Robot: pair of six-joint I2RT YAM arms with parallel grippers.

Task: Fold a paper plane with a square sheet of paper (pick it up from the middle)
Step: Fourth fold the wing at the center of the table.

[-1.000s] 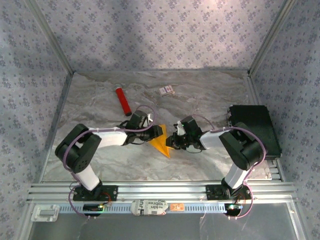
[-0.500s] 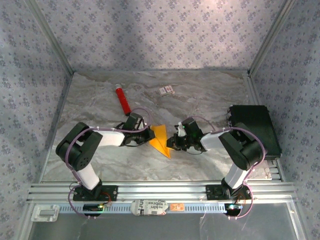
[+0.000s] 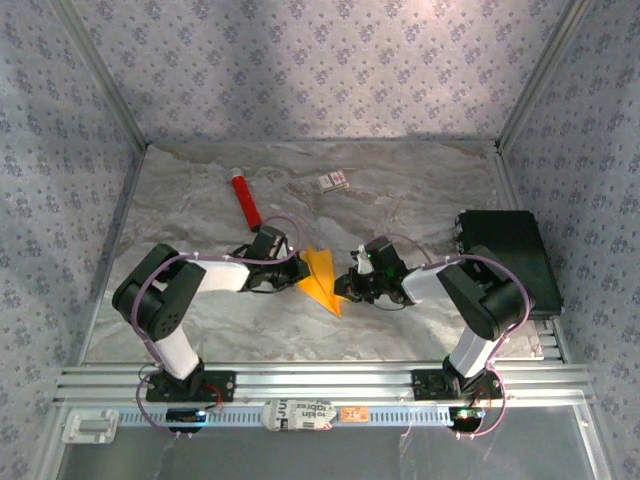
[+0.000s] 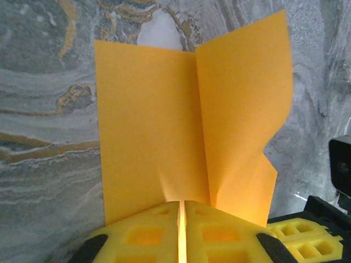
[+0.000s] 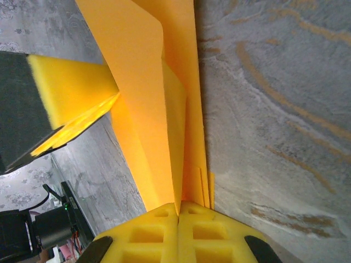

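Observation:
The square sheet of paper (image 3: 320, 278) is orange-yellow and folded into a narrow pointed shape with a centre ridge. It is held just above the marble table top at the middle. My left gripper (image 3: 299, 277) is shut on its left side. In the left wrist view the paper (image 4: 181, 126) rises from between the closed yellow pads of the left gripper (image 4: 182, 211) as two flaps that meet at a crease. My right gripper (image 3: 343, 285) is shut on the other side. In the right wrist view the layered folds (image 5: 159, 109) run into the closed right gripper (image 5: 178, 211), and a left fingertip (image 5: 71, 93) touches the paper.
A red cylindrical tube (image 3: 246, 201) lies at the back left and a small white card (image 3: 334, 181) at the back middle. A black box (image 3: 510, 255) sits at the right edge. Patterned walls enclose the table, and an aluminium rail (image 3: 320, 380) runs along the front.
My left gripper has closed on the paper and moved slightly down and left. The right gripper has stayed shut on the paper, nearly still.

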